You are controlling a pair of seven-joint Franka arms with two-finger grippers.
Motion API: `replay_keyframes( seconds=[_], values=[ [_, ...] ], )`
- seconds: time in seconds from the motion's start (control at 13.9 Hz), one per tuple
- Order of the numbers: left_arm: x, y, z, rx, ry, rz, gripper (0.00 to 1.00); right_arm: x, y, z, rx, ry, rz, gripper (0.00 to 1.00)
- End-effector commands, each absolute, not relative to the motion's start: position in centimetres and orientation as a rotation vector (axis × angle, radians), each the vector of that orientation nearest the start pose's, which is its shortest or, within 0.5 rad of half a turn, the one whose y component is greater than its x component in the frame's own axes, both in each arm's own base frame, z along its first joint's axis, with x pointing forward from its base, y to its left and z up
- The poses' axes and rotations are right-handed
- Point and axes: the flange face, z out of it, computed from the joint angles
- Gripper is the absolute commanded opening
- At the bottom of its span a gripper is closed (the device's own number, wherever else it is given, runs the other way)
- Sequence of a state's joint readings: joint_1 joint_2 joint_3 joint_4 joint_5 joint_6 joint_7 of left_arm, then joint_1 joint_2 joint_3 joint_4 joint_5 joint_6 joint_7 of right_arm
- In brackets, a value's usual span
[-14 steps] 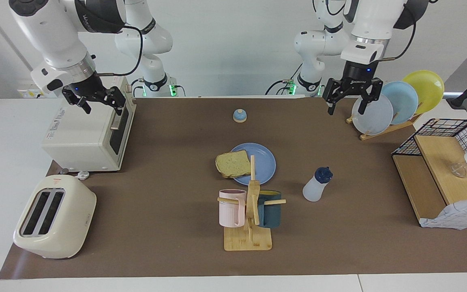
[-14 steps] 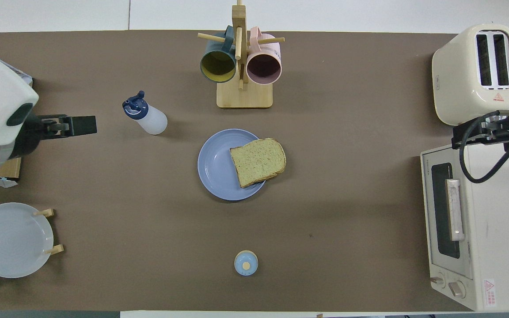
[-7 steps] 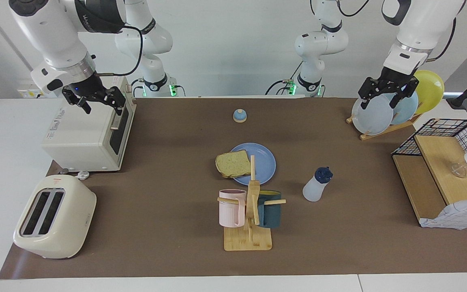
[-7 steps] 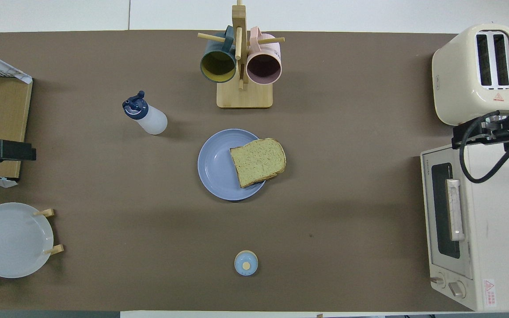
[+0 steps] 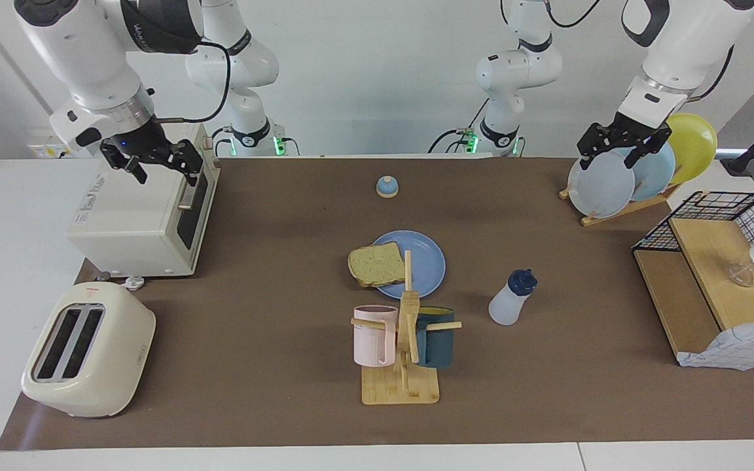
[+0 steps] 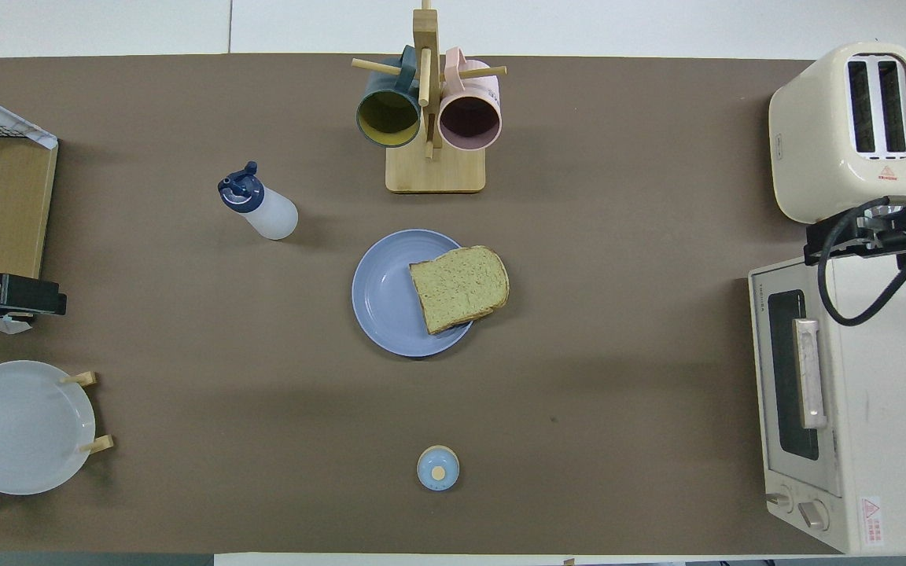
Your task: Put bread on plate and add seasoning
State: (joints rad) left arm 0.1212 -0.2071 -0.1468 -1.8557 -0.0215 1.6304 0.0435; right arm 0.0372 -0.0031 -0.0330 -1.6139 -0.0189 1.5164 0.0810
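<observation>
While the bread [image 5: 376, 263] lay half on the plate [image 5: 424, 261], seasoning [image 5: 512, 298] beside, left gripper [image 5: 620, 149] hung open over racked plates [image 5: 601, 185]; right gripper [image 5: 162, 167], seemingly open, above the oven [image 5: 141, 216].

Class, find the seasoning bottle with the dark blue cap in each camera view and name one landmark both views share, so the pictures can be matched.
Facing view: the seasoning bottle stands low and right of centre, beside the mug rack, toward the left arm's end.
Overhead view: the bottle sits upper left, beside the same rack.
Shared landmark: the blue plate with the bread at mid-table.
</observation>
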Motion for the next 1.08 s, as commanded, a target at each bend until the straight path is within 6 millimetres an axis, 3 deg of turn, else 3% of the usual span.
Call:
replay_keyframes(
  seconds=[0.0, 0.29, 0.43, 0.65, 1.0],
  values=[
    [48.6, -2.7, 60.7, -3.065, 0.154, 0.000, 1.00, 54.2, -0.2, 60.2, -3.139, 0.087, 0.133, 1.00],
    [48.9, -1.9, 60.8, -3.084, 0.053, -0.010, 1.00, 54.2, -0.2, 60.2, -3.139, 0.087, 0.135, 1.00],
    [49.5, -2.2, 61.9, -3.157, 0.038, -0.003, 1.00, 54.2, -0.2, 60.2, -3.139, 0.087, 0.133, 1.00],
    [52.6, -1.2, 62.6, -3.188, 0.030, 0.049, 1.00, 54.2, -0.2, 60.2, -3.139, 0.087, 0.135, 1.00],
    [54.8, -1.2, 59.6, -3.184, 0.029, 0.062, 1.00, 54.2, -0.2, 60.2, -3.139, 0.087, 0.133, 1.00]
  ],
)
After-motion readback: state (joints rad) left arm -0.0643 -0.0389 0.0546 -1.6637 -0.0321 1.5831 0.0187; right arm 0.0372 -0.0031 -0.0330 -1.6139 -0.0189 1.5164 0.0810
